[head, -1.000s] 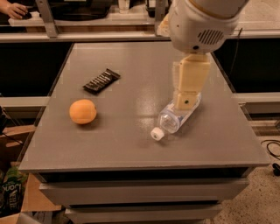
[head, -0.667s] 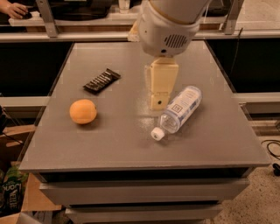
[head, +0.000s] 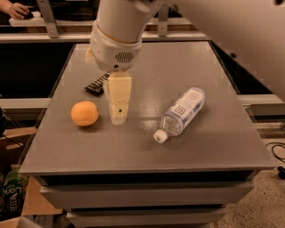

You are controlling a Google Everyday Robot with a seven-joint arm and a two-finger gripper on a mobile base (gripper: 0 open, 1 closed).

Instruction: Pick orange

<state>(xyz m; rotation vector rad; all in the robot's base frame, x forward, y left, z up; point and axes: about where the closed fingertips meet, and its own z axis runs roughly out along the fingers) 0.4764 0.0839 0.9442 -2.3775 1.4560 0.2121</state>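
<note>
The robot's broad white arm housing (head: 116, 42) fills the upper middle of the view and runs off the top edge, hiding the far left part of the flat grey tabletop (head: 187, 151) behind it. Below it hangs the cream-coloured, blocky plastic gripper (head: 118, 119), pointing straight down; how high its tip is over the table, if it is clear of it at all, cannot be told from this angle. It shows as one solid slab with a small dark dot on its face, so whether it is spread or closed cannot be told. The small round orange fruit with matte skin (head: 84, 113) sits on the table just to the left of the gripper in the view, near it but apart from it, in the front left part of the tabletop. Behind the gripper lies a flat black ridged bar (head: 95, 86), its right end covered by the gripper, and what it is cannot be made out. To the right, well apart from the fruit, a clear ribbed plastic bottle with a white cap (head: 182, 112) lies on its side, cap pointing toward the front edge, with a pale label around its middle. The table's surface has a dull sheen. At the top left corner a person's hand (head: 15, 9) is cut off by the frame, and brown cardboard (head: 18, 213) shows at the bottom left.
</note>
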